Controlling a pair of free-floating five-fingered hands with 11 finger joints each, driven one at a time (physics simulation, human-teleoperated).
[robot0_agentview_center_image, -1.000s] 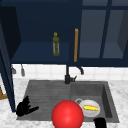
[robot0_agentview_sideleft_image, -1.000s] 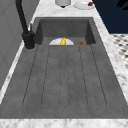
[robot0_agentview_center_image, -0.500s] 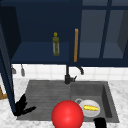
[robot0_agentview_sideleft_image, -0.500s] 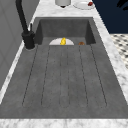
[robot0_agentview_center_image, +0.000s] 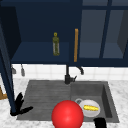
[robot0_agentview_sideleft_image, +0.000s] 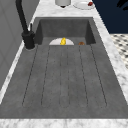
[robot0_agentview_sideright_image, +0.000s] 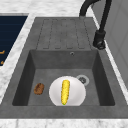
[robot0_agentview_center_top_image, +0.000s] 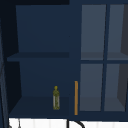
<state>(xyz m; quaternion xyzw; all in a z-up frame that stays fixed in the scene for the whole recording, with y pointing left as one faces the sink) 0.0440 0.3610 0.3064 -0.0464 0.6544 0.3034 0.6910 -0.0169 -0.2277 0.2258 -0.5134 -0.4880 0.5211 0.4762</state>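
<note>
At the front left corner of the sink (robot0_agentview_center_image: 37, 86), the left hand (robot0_agentview_center_image: 19, 106) hovers with its fingers spread and straight, holding nothing, just beside the edge of an open dark-blue cabinet door (robot0_agentview_center_image: 7, 82). The right hand (robot0_agentview_center_image: 100, 123) shows at the bottom edge near the basin; I cannot tell how its fingers stand. Nearest to it, a white plate (robot0_agentview_sideright_image: 75, 96) lies flat on the basin floor with a corn cob (robot0_agentview_sideright_image: 65, 92) on top. The cob looks light, stiff and bumpy, so a pinch across its middle should hold; the plate looks hard, smooth and breakable. A small brown lump (robot0_agentview_sideright_image: 39, 88) lies beside the plate. A red ball (robot0_agentview_center_image: 67, 114) sits in front, between the hands. Behind stands the black faucet (robot0_agentview_center_image: 68, 76), and a bottle (robot0_agentview_center_image: 56, 44) stands on the shelf above.
</note>
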